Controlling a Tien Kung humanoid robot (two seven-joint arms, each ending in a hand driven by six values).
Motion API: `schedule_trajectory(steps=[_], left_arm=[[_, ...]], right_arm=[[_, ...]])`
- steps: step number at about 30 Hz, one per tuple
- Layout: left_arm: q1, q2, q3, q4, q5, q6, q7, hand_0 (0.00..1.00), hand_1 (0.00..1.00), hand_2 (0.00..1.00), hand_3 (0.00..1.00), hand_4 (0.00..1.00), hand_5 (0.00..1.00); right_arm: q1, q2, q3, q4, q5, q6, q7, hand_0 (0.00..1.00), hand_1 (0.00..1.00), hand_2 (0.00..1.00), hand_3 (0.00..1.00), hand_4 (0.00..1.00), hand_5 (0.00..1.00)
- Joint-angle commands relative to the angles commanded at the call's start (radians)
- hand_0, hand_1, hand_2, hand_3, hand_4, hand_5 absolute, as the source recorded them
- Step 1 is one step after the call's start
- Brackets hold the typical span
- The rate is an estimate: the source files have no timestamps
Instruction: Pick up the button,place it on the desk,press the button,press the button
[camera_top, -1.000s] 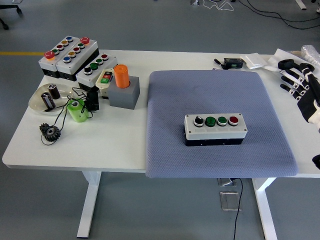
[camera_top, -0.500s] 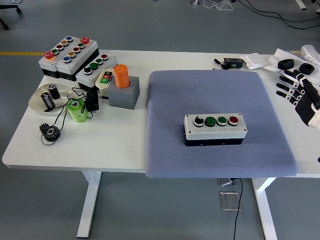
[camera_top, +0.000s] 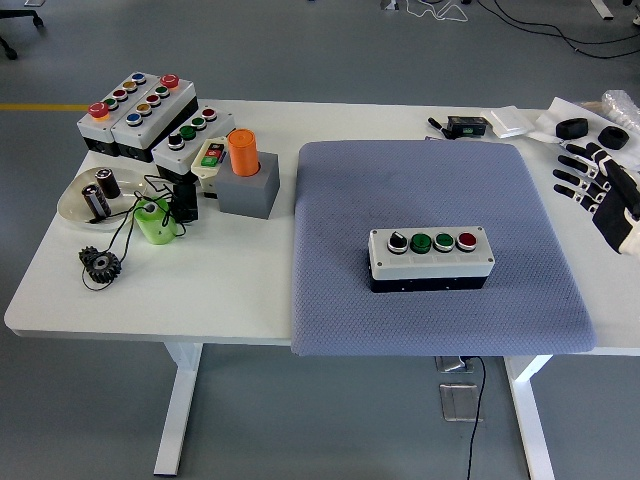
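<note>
A grey button box (camera_top: 431, 256) lies on the blue-grey mat (camera_top: 430, 190) right of the table's middle. It carries a black knob, two green buttons and a red button in a row. My right hand (camera_top: 597, 185) hovers at the table's right edge, well to the right of the box. Its fingers (camera_top: 578, 176) are spread and hold nothing. My left hand is out of view.
At the table's back left stand several other button boxes (camera_top: 135, 108), an orange cylinder in a grey block (camera_top: 246, 178), a dish with batteries (camera_top: 95, 195), a green part (camera_top: 155, 220) and a black gear (camera_top: 100, 264). Small dark items and bags (camera_top: 520, 122) lie at the back right.
My right hand has barely moved, its fingers still spread. The button box has not moved.
</note>
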Motion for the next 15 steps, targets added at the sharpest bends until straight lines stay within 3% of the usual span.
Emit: schedule_trajectory(steps=[15], left_arm=[[0.002,-0.001,-0.005,0.001,0.005,0.0,0.001,0.651,0.702,0.695,0.5,0.323,0.998]], right_arm=[[-0.001,0.0,-0.007,0.001,0.003,-0.003,-0.002,0.796,0.733,0.752,0.715,0.545,0.661]])
